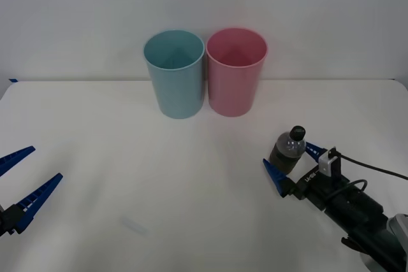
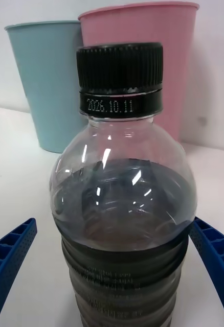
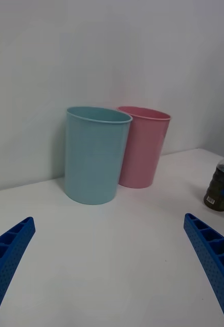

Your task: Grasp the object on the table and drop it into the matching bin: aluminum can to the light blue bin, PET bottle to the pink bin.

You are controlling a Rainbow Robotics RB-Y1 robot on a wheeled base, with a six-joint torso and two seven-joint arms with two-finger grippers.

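Wide plain white tabletop [image 1: 127,176], bare and matte, running back to a pale blank wall. Toward the back, tall light blue plastic bin [image 1: 175,74] and tall pink plastic bin [image 1: 235,72] side by side, upright. Front right, small clear plastic bottle with dark liquid and black cap [image 1: 288,150] upright on the surface, between the spread blue fingers of the right gripper [image 1: 294,162], contact unclear. Left gripper [image 1: 22,179] low at left, wide open, empty.

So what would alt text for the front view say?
The right hand, open, straddles an upright bottle on a white table. A blue bin and pink bin stand behind; the open left hand waits.
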